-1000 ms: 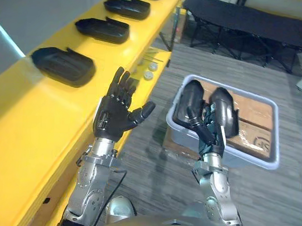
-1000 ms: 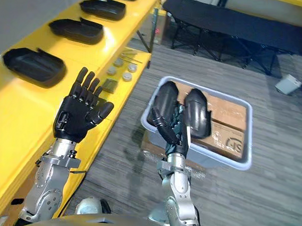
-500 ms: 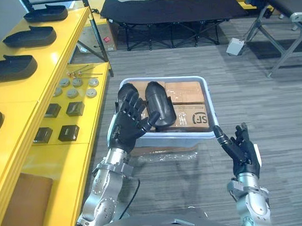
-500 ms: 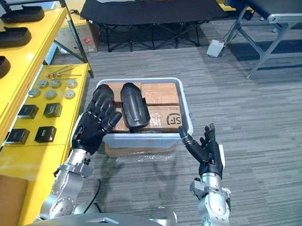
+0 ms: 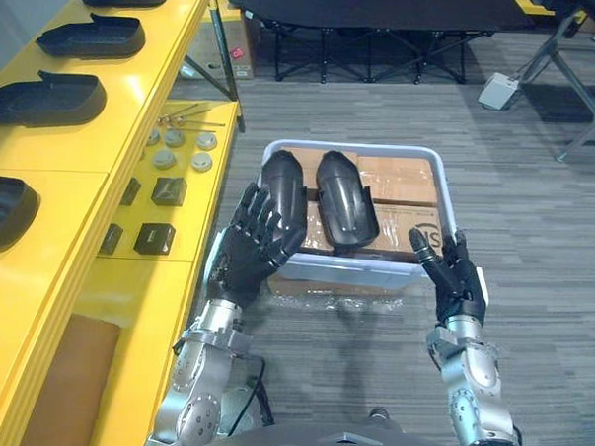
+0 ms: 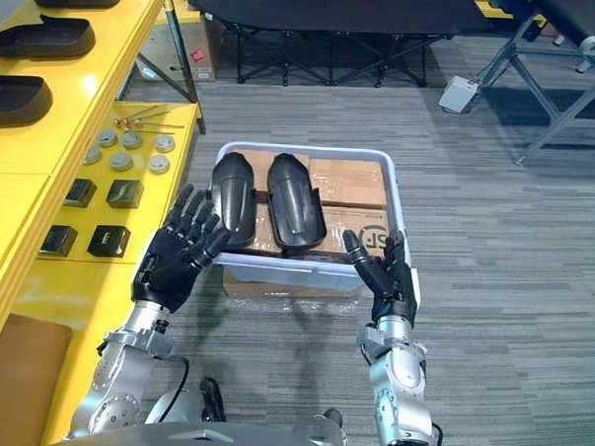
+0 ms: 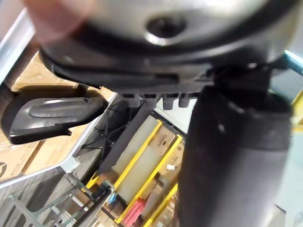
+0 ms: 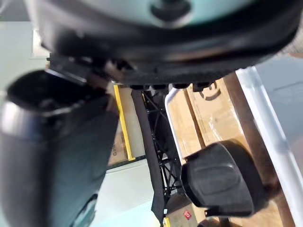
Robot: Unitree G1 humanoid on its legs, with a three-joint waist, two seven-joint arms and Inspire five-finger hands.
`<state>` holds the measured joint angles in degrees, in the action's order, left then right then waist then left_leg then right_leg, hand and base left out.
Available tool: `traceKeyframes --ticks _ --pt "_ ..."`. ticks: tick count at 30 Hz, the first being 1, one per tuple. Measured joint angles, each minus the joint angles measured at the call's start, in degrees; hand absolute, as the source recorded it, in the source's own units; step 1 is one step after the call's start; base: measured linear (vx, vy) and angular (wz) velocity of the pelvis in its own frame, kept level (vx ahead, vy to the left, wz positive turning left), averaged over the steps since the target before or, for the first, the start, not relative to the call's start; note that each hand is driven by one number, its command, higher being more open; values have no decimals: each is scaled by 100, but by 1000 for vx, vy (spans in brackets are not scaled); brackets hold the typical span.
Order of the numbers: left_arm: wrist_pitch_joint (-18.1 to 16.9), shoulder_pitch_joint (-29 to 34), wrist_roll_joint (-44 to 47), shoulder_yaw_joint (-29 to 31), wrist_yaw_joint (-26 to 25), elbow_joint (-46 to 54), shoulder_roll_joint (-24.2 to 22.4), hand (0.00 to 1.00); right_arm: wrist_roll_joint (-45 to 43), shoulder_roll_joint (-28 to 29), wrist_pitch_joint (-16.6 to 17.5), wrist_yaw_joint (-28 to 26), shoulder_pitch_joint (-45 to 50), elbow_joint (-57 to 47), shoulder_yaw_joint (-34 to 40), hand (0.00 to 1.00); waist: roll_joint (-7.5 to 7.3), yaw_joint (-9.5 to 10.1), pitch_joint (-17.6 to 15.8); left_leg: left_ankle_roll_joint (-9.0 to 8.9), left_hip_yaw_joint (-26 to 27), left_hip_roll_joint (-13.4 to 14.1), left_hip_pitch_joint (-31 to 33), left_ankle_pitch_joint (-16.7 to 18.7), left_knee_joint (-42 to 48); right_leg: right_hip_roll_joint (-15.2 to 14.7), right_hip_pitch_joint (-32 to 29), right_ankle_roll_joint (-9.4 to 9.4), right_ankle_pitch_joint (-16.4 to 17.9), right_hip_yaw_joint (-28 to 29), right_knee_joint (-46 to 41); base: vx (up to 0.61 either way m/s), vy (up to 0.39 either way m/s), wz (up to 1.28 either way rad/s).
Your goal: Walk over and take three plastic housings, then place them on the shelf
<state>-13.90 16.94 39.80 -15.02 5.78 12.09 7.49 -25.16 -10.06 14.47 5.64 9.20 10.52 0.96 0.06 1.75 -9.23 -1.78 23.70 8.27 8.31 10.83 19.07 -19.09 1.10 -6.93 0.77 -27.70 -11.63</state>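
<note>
Black plastic: left housing (image 5: 284, 188) and right housing (image 5: 346, 200) in the tub (image 5: 374, 270), nothing gripped

Side by side, lengthwise, on flat brown cardboard boxes (image 5: 398, 178) inside a pale, thin-walled plastic tub with rounded corners. Both long domed shells, smooth and faintly glossy, rounded at the ends, with a raised ridge down the back.

Holds the left hand (image 5: 249, 255) upright before the tub's near left corner, dark fingers straight and fanned apart, clasping nothing. Fingertips seen against the near end of the left housing; contact impossible to judge. Holds the right hand (image 5: 460, 284) just outside the near right corner, fingers likewise straight and splayed, thumb standing off, palm bare.

On the robot's left, a smooth yellow shelf (image 5: 63, 158) bearing a row of four shelf housings (image 5: 46, 98), same matt black plastic, long and shallow like trays. Beside and below it, a yellow lower ledge (image 5: 147, 286) with small square black blocks (image 5: 169, 190), round grey metal discs (image 5: 164, 160) and a few thin rods (image 5: 189, 110); nearer, a flat brown board (image 5: 69, 371).

Under the tub, crinkled clear film (image 5: 324, 293). Beyond the tub, a black fabric cot (image 5: 386, 5) on thin folding metal legs. Underneath everything, grey floor (image 5: 553, 244) with a fine striped grain.
</note>
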Motion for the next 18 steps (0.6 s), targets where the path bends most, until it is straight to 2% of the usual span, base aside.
traceKeyframes --ticks 1,3,5,6,9,10,11,12,13,15,16,18 --pt "11 1 -3 16 2 7 6 100 0 34 -1 3 9 0 -28 100 -8 -21 -5 16 -18 -20 -9 8 -2 -93 -149 73 44 30 -361 21 167 7" --pt "18 26 -16 39 6 42 43 100 70 285 -3 42 131 -3 -45 100 -164 -51 -98 145 -85 -119 -321 13 -16 -473 -423 189 124 216 -1436 52 111 20" --pt "16 57 -80 57 15 84 59 100 154 391 -3 68 202 -18 -77 100 -172 -67 -97 217 -177 -126 -381 112 80 -422 -404 251 542 371 -1380 76 -14 31" --pt "16 -51 -224 144 -4 114 55 100 308 358 -6 115 161 -85 -105 100 -202 -50 -101 211 -285 -62 -360 236 255 -207 -488 263 668 436 -1063 74 -53 36" --pt "17 -97 -216 288 -87 114 77 100 523 355 -26 191 70 -196 -125 100 -105 -16 -148 128 -401 112 -352 511 638 -39 -694 289 651 525 -834 18 -75 22" --pt "17 -96 -215 377 -108 114 94 100 604 347 -56 256 66 -248 -128 100 -74 -29 -153 28 -532 236 -317 674 866 15 -821 288 598 703 -822 -45 -137 47" --pt "16 -99 -212 458 -108 114 134 100 684 336 -116 377 75 -248 -116 100 -75 -34 -150 -156 -743 388 -262 804 1088 135 -850 288 258 891 -821 -35 -120 55" --pt "18 -97 -212 484 -109 97 158 100 681 318 -176 430 76 -246 -94 100 -66 -33 -146 -245 -861 471 -242 853 1170 233 -801 46 259 964 -885 46 -187 47" --pt "24 -57 -192 534 -122 87 192 100 683 266 -251 500 60 -250 -32 100 -5 18 -101 -412 -992 648 -197 865 1187 429 -733 30 400 892 -904 162 -224 25" --pt "53 -66 -166 566 -172 88 163 100 678 56 -389 563 -90 -254 168 100 46 33 -90 -667 -1147 851 -177 672 1022 668 -700 107 549 672 -918 226 -283 25" --pt "125 -66 -169 553 -256 89 121 100 674 -73 -505 620 -165 -256 307 100 79 11 -72 -731 -1199 930 -195 583 924 770 -650 180 593 574 -917 143 -177 29" --pt "240 -43 -160 552 -383 88 77 100 666 -230 -655 673 -221 -256 516 100 126 -33 -82 -713 -1227 1028 -321 468 882 868 -464 277 654 471 -911 150 -142 22"
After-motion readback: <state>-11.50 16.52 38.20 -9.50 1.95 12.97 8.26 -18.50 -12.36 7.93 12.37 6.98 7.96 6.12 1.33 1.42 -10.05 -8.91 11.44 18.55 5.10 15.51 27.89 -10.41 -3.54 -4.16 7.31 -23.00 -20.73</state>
